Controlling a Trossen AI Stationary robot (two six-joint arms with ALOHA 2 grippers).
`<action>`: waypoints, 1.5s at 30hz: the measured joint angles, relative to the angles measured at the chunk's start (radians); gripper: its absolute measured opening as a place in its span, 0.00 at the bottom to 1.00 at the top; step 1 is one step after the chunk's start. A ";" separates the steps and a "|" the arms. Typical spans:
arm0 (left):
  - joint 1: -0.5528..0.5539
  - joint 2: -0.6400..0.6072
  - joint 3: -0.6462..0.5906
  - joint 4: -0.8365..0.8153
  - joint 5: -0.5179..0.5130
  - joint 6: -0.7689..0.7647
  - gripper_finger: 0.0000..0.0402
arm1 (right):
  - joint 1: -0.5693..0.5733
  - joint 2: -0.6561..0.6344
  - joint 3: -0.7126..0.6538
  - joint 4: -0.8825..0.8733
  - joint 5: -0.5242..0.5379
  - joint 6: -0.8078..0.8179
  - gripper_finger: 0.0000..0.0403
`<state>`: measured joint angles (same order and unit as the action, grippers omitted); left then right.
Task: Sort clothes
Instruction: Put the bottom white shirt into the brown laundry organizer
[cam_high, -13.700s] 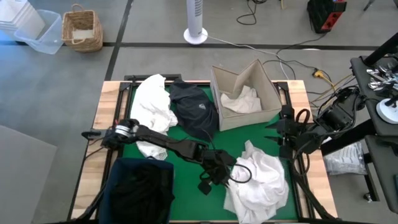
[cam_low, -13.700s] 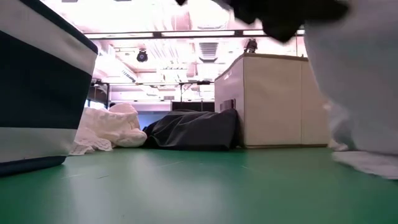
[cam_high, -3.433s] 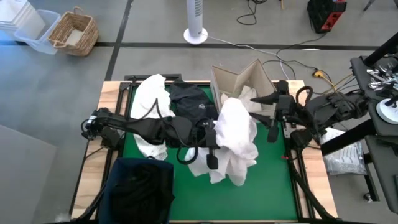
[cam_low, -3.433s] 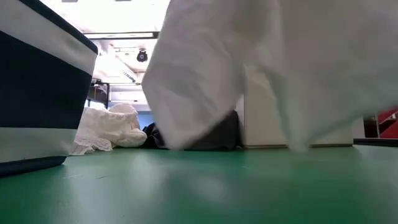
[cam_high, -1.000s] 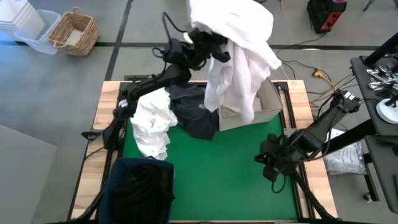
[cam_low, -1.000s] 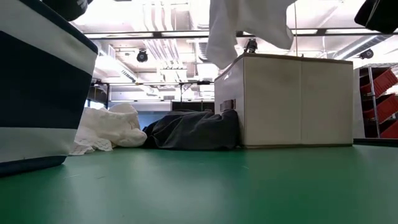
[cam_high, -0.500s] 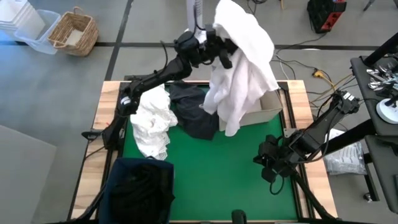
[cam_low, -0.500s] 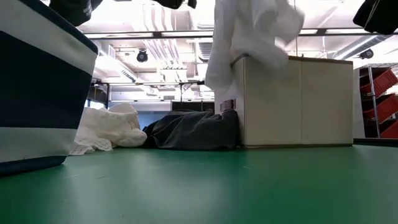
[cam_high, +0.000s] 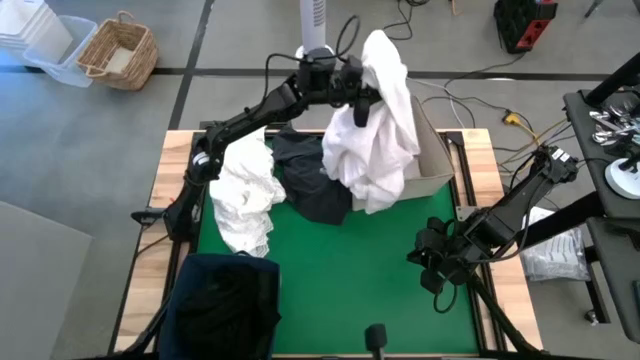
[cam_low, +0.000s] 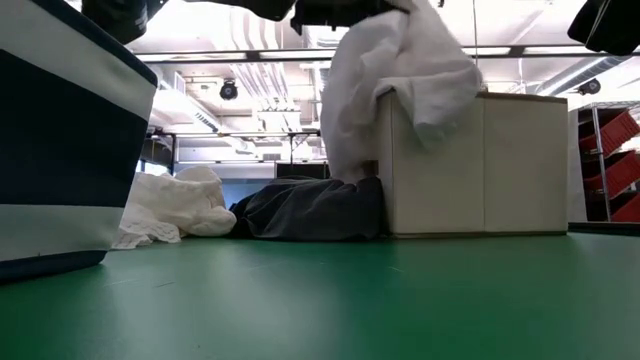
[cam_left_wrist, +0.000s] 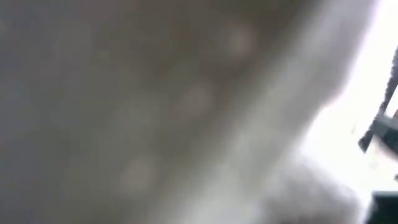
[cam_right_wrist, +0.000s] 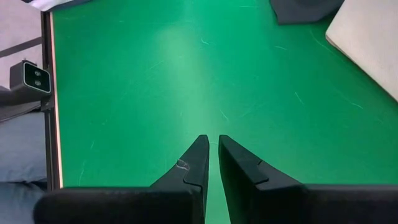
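We count two arms, two containers, four garments in sight. Nearest the bench's front edge: navy fabric bin, front left corner, dark cloth inside; we can't tell what garment it is. In the low view the bin fills the near left side.

Right claw sits low over the bare green mat at front right, well apart from all the clothes. Its own wrist view shows its fingers close together, only a thin slit between them, nothing gripped, green mat below.

Mid bench, left: one crumpled white garment lying on the mat. Just beside it, toward the centre: one navy garment, resting against the beige cardboard box. The low view confirms it: white heap on the left, dark heap touching the box wall.

Far side: left arm reaches across from the left edge, left claw raised above the box's far left corner, clamped on a large white garment. That garment hangs below and beside the claw, draped over the box's near left wall, its lower folds touching the navy garment. Left wrist view is just blurred pale fabric.

A second white item seems to sit at the box's rim, but we can't separate it from the held one.
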<state>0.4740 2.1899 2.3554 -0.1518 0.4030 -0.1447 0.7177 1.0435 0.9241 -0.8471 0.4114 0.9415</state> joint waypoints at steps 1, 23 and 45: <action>0.000 0.000 0.000 -0.032 0.000 0.023 0.02 | 0.000 0.000 0.000 0.000 0.000 0.000 0.07; -0.002 0.000 -0.002 -0.360 0.000 0.158 0.03 | 0.000 0.000 0.000 0.000 0.000 0.001 0.07; -0.017 -0.002 -0.008 -0.486 0.000 0.182 0.57 | 0.000 0.000 0.000 0.002 0.000 0.001 0.07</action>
<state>0.4572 2.1880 2.3470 -0.6375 0.4026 0.0376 0.7177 1.0435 0.9237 -0.8455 0.4118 0.9424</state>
